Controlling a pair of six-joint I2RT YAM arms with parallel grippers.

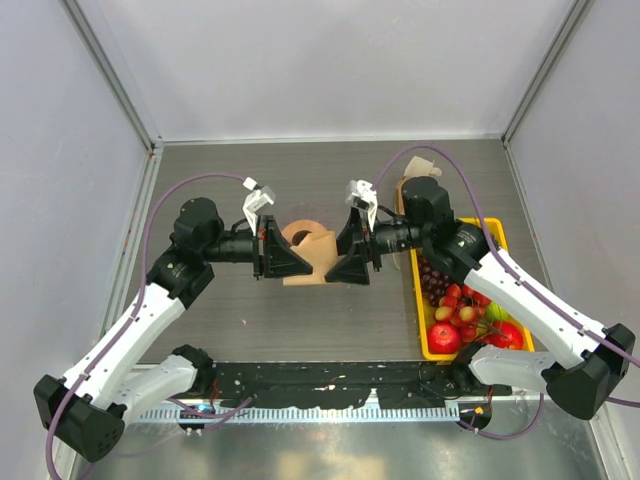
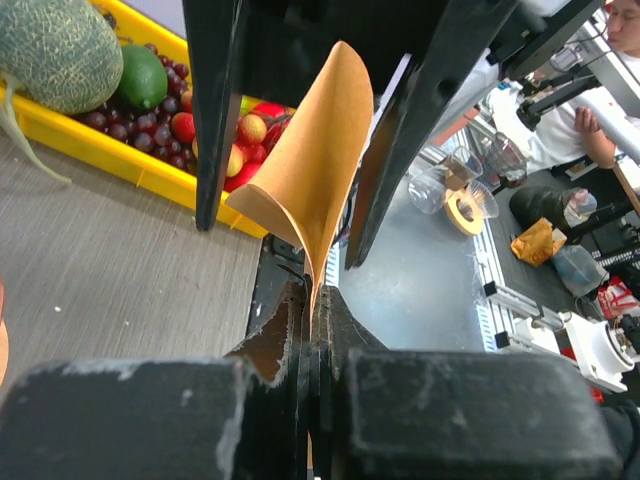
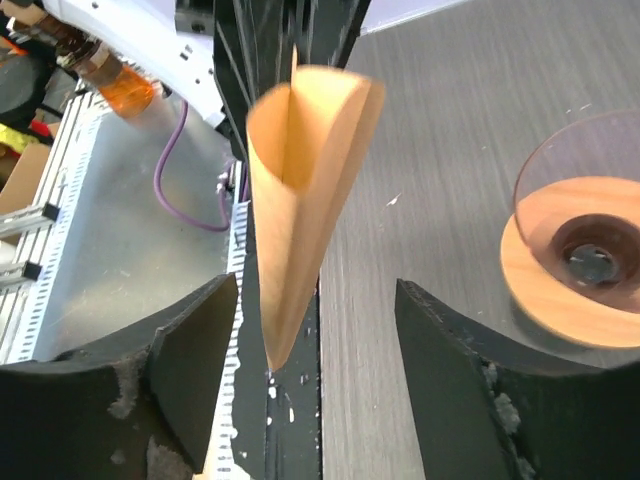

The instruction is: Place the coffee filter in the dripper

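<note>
The coffee filter (image 2: 315, 170) is a tan paper cone, and my left gripper (image 2: 315, 300) is shut on its edge. In the right wrist view the coffee filter (image 3: 300, 190) hangs point-down with its mouth spread, between the wide-apart fingers of my right gripper (image 3: 315, 330), touching neither. The dripper (image 3: 585, 250), clear glass on an orange-brown collar, stands on the table to the right of that gripper. From above, the dripper (image 1: 308, 240) sits just behind the spot where the left gripper (image 1: 300, 262) and right gripper (image 1: 345, 262) meet, with the filter (image 1: 320, 262) between them.
A yellow fruit tray (image 1: 492, 226) with grapes and apples lies along the table's right side under the right arm. A melon (image 2: 55, 50) and a green fruit sit in it. A bunch of brown paper (image 1: 420, 165) lies at the back right.
</note>
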